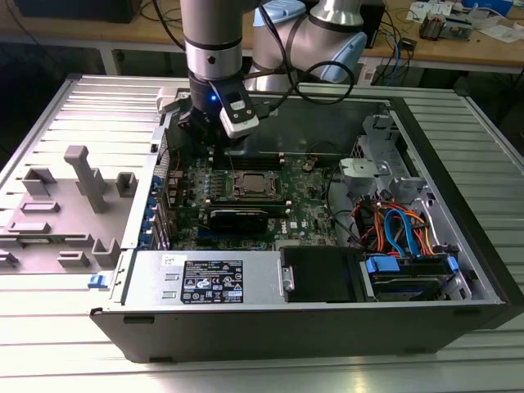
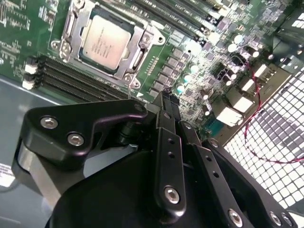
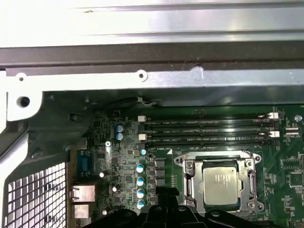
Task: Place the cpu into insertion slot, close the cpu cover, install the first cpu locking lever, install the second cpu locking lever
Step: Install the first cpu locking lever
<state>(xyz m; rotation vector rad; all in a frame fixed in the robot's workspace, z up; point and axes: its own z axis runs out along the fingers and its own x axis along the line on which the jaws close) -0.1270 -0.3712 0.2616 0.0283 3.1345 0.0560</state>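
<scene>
The cpu (image 2: 105, 40) (image 3: 221, 183) (image 1: 253, 184), a silvery-grey square, lies flat in the insertion slot on the green motherboard. The cpu cover (image 2: 137, 37) (image 3: 190, 176) is down, its metal frame lying around the chip's edges. One thin locking lever stands up from the frame's side nearest my gripper; I cannot tell whether the other is latched. My gripper (image 2: 166, 97) (image 3: 166, 192) (image 1: 211, 141) hovers above the board beside the socket, towards the exterior view's left, over a row of small capacitors. Its black fingers (image 2: 167, 142) are shut together, with nothing between them.
Long black memory slots (image 3: 209, 130) (image 2: 71, 78) lie next to the socket. The case's metal wall (image 3: 152, 78) rises close behind the board. A power supply (image 1: 209, 278) and a drive bay with blue and orange cables (image 1: 401, 237) occupy the case front. A grey fixture tray (image 1: 65, 205) sits outside.
</scene>
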